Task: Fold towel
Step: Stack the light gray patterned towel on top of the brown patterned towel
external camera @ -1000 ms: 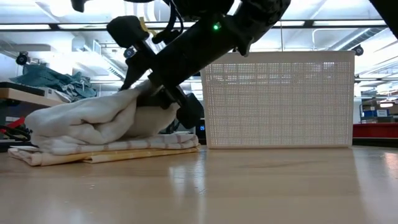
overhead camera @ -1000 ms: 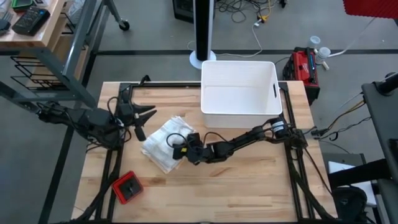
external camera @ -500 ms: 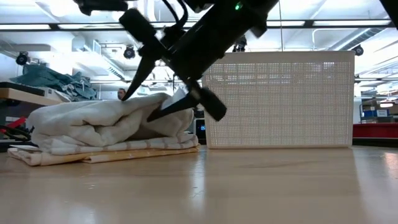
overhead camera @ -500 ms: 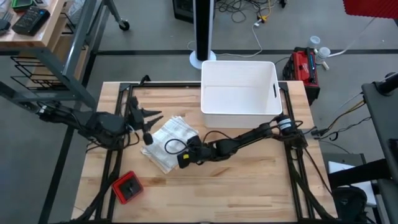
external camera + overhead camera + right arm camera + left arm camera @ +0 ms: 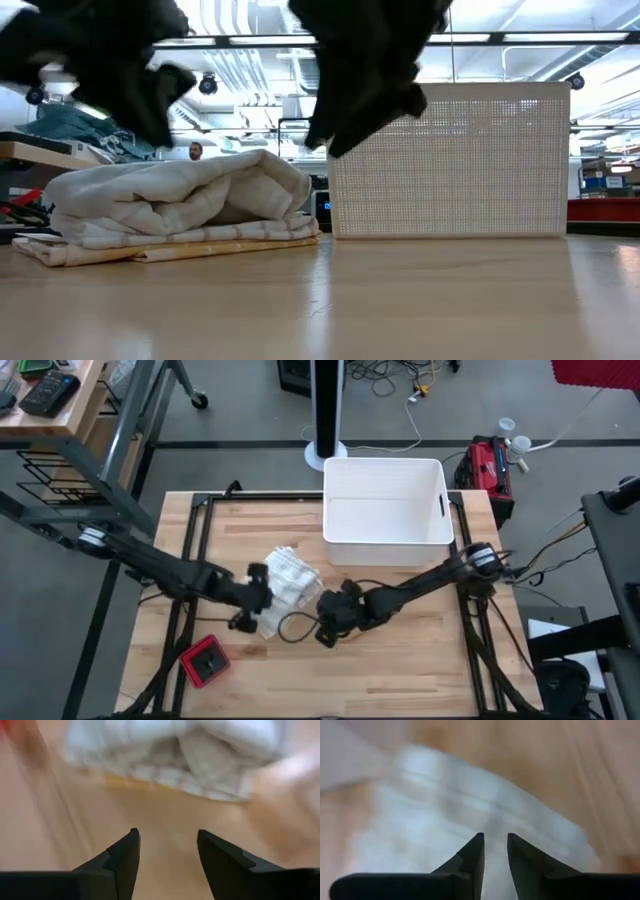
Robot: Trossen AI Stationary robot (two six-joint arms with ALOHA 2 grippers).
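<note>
The towel [image 5: 282,586] lies bunched and only partly folded beside the white bin [image 5: 384,500], the left gripper [image 5: 495,851] narrowly parted over it, the right gripper [image 5: 167,851] open and empty nearby.

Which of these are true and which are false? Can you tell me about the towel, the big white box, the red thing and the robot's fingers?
1. The towel lies bunched on the wooden table. True.
2. The towel is inside the white bin. False: the bin holds nothing that shows, and the towel lies on the table beside it.
3. The right gripper has its fingers apart with nothing between them. True: only bare table shows there.
4. The red object sits on top of the towel. False: it lies apart from it, near the table's front edge.
5. The left gripper is over the towel. True.
</note>
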